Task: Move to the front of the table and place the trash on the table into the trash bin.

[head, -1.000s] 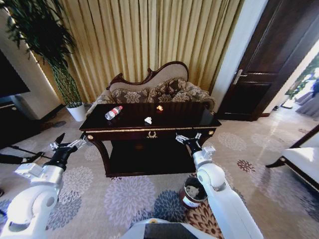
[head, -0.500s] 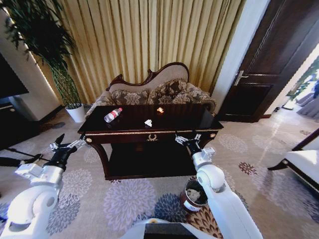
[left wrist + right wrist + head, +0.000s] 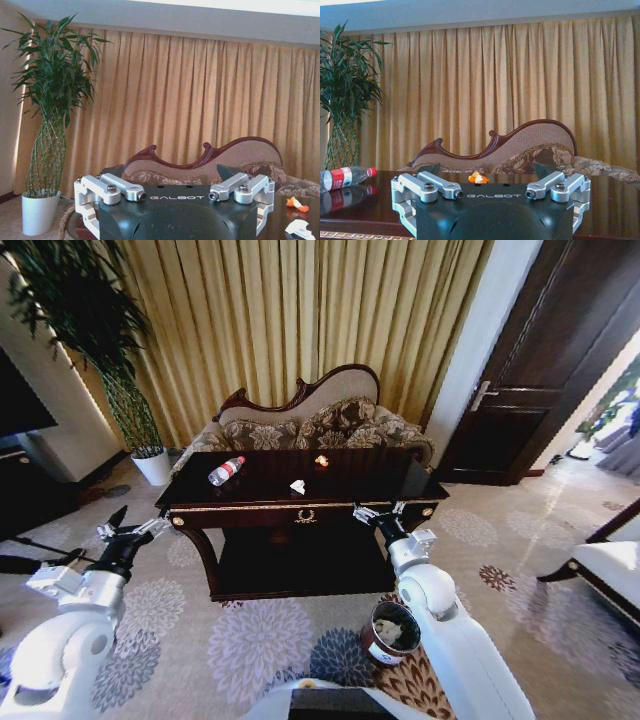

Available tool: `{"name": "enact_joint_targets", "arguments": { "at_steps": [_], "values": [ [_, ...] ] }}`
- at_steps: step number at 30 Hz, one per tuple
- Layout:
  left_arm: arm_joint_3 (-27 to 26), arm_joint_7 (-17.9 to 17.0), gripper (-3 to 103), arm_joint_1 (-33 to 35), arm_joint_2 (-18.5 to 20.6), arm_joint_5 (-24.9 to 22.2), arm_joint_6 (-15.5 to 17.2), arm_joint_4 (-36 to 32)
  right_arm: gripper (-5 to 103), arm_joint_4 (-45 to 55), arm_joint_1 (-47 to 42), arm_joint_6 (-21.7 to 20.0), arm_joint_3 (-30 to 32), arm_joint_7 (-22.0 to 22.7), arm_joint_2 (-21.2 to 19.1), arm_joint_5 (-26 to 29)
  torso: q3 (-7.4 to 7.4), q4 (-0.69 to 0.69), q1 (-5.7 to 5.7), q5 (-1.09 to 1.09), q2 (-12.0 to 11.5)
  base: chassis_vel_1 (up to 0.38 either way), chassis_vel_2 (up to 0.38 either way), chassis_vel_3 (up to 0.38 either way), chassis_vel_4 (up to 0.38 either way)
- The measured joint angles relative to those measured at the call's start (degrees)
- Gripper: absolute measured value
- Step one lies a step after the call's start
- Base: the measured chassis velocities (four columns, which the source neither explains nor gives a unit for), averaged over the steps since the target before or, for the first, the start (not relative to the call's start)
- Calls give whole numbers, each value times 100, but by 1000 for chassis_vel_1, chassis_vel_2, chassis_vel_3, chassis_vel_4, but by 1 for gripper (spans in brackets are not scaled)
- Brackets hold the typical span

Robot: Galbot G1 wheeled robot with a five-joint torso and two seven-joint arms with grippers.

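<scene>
The table [image 3: 380, 490] stands straight ahead, dark and glossy with gold trim. On its top lie a clear bottle [image 3: 226, 471] with a red cap, a white paper scrap [image 3: 297, 485] and a small orange bit [image 3: 321, 460]. The trash bin [image 3: 388, 632] sits on the carpet near the table's right front leg, beside my right forearm, with pale scraps inside. My left gripper [image 3: 135, 525] hovers open off the table's left front corner. My right gripper [image 3: 378, 512] hangs open at the front edge, right of the emblem. From the wrists I see the bottle [image 3: 342, 177], orange bit [image 3: 478, 177] and paper scrap [image 3: 300, 230].
A carved sofa [image 3: 310, 415] stands right behind the table before gold curtains. A tall plant in a white pot [image 3: 152, 465] is at the back left, with a dark cabinet [image 3: 25, 490] further left. A dark door [image 3: 520, 390] and a white seat [image 3: 610, 565] are on the right.
The whole picture has shifted a little, so the camera has moved slightly nearer the table. Both arms keep the same pose and the trash lies where it was.
</scene>
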Motion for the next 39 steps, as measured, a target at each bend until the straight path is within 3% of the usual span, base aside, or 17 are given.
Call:
{"name": "enact_joint_targets", "arguments": {
  "at_steps": [39],
  "values": [
    [-3,14,100,4,-4,10,1,-10,100,3,128,-71,-141,0,1,179,0,0,-1,1,1,-39,55,42,-52]
  ]
}}
